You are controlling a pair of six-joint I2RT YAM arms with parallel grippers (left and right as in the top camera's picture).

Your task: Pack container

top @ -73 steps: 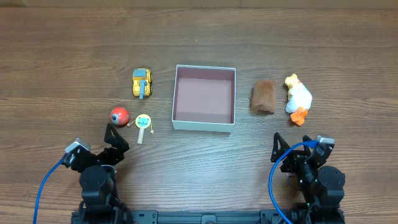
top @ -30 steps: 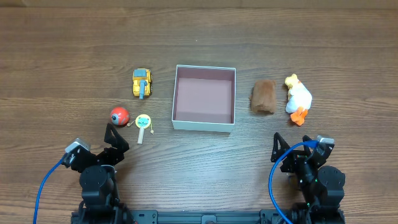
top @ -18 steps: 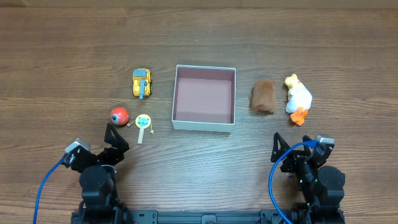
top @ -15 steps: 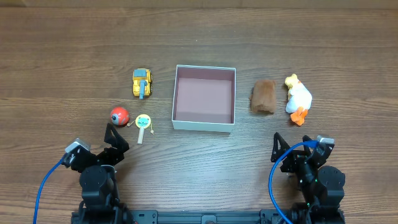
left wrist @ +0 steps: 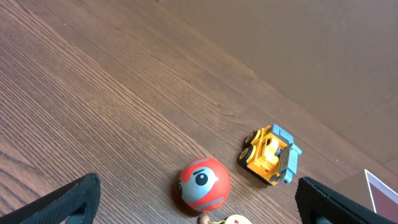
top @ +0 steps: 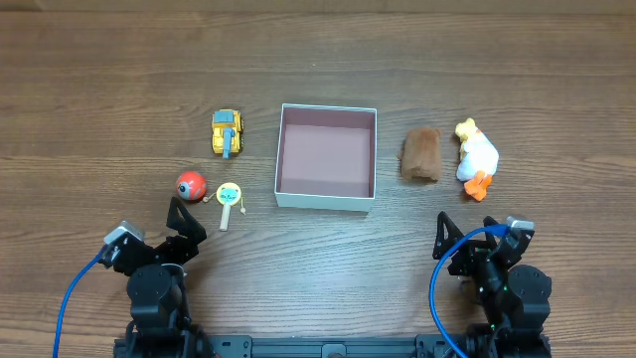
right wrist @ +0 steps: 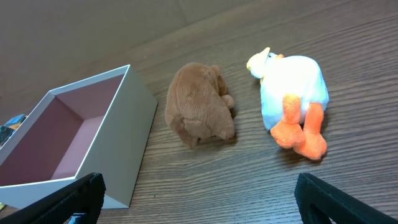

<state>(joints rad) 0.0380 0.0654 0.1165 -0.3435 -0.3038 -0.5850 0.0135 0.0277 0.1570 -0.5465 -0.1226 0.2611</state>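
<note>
**A:** How far along is the packing?

**B:** By my reading, it hasn't begun. The square, shallow white-walled box with the pinkish-mauve inside [top: 325,201] sits mid-table [top: 318,60] with nothing in it. All five toys lie outside it.

**A:** Which toys, and where?

**B:** To its left are a yellow toy truck [top: 228,133], a red ball with an eye printed on it [top: 191,185] and a small pale round-faced paddle [top: 229,197]. To its right is a brown furry plush [top: 420,155]. Just beyond that lies a white plush duck with orange feet [top: 476,159].

**A:** And the hands?

**B:** The left hand [top: 186,221] is spread wide and grasps nothing, near the ball. The right hand [top: 452,244] is likewise released and bare, near the duck, well short of the box.

**A:** Which way does the box point?

**B:** Its mouth faces straight up. Being square, it has no real long axis. Its walls run roughly in line with the wood grain and across it.
</note>
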